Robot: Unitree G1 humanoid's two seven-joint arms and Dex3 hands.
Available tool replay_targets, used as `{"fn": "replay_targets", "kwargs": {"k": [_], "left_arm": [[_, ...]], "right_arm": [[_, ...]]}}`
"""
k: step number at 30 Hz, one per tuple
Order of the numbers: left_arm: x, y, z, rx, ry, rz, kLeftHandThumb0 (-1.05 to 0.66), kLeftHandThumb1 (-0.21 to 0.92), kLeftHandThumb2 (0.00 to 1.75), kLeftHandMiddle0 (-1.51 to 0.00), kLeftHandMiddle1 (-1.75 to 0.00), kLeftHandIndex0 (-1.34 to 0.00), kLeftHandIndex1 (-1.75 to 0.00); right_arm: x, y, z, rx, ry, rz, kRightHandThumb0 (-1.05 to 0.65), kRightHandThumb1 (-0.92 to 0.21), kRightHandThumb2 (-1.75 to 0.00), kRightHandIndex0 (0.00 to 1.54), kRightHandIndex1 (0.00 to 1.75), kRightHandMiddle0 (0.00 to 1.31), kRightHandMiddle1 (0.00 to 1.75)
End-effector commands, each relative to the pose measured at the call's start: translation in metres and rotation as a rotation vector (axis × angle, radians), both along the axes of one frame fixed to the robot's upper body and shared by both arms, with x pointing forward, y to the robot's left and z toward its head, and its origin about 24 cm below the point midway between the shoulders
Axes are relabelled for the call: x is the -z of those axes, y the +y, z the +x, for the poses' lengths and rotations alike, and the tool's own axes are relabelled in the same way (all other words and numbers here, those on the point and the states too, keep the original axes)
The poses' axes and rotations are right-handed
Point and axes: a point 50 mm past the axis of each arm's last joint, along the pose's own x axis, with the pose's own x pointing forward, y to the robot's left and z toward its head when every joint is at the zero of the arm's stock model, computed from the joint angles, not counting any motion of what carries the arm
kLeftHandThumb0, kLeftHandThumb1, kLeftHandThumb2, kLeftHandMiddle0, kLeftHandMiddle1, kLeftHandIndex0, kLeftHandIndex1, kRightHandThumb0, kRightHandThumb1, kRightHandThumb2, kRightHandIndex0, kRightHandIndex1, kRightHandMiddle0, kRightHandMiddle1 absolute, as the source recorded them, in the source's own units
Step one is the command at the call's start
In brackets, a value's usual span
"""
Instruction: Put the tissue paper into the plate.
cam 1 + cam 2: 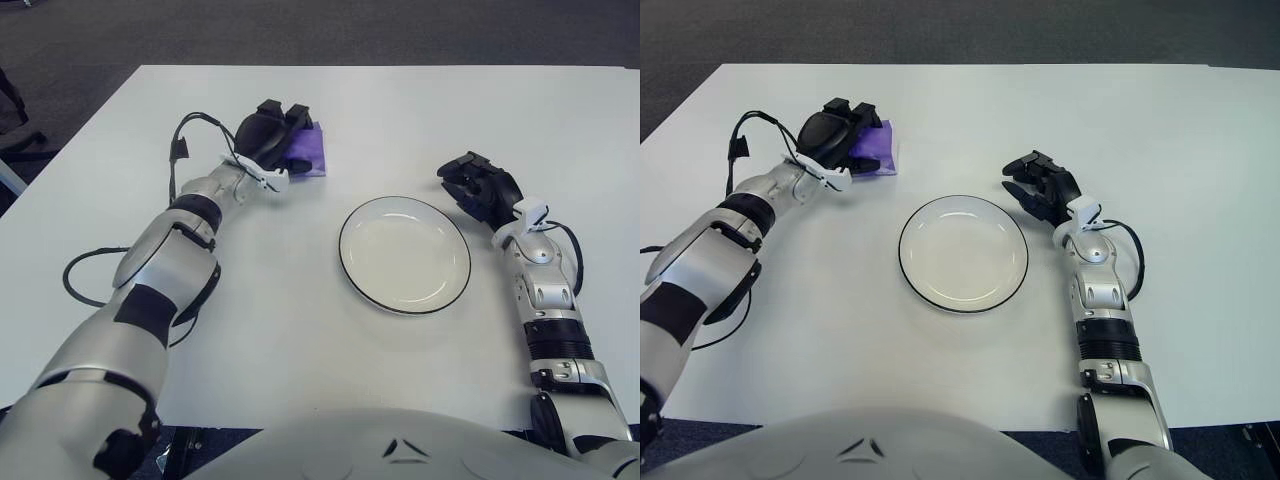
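A: Where was the tissue paper (308,152) at that moment?

B: It lay flat on the tabletop (420,110), toward the far edge and on the left half, well apart from the plate (404,254). It showed as a purple square, partly hidden under the left hand (268,137).

A: Had the left hand got hold of it?

B: The hand sat on top of the paper, its dark fingers (854,112) curled down over the near-left part. I could not tell whether they pinched the paper or only pressed on it; nothing showed it lifted off the surface.

A: And the plate?

B: It stood near the middle of the tabletop, a white plate with a dark rim and nothing in it.

A: What about the right hand (480,186)?

B: It showed just beside the plate's right rim, not touching it as far as I could see. Its fingers looked loosely bent and held nothing.

A: So how far along was the job?

B: Early, by my reading. The reach to the paper looked done, and the grasp was either being made or only just made. Still left: lifting the paper, carrying it toward the near right to the plate, and letting it go inside the rim. A thin sheet lying flat could slip out of a weak grip.
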Motion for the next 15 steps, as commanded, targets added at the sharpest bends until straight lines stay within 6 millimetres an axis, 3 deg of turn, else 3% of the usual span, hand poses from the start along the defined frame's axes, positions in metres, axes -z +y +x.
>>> {"fn": "replay_targets", "kwargs": {"k": [1, 10, 15], "left_arm": [[0.004, 0.005, -0.004, 0.032, -0.009, 0.040, -0.39, 0.60, 0.94, -0.65, -1.75, -0.39, -1.75], [-0.032, -0.014, -0.011, 0.234, -0.242, -0.141, -0.39, 0.58, 0.97, -0.70, -1.75, -0.40, -1.75], [-0.042, -0.020, -0.015, 0.303, -0.319, -0.199, -0.39, 0.57, 0.98, -0.71, -1.75, -0.41, -1.75]], "right_arm": [[0.025, -0.004, -0.010, -0.002, 0.122, -0.017, -0.01, -0.92, -0.15, 0.66, 1.27, 0.48, 1.26], [0.025, -0.005, -0.010, -0.005, 0.123, -0.022, -0.01, -0.92, -0.16, 0.65, 1.27, 0.47, 1.27], [0.025, -0.006, -0.009, -0.004, 0.123, -0.024, -0.01, -0.92, -0.16, 0.65, 1.27, 0.47, 1.27]]}}
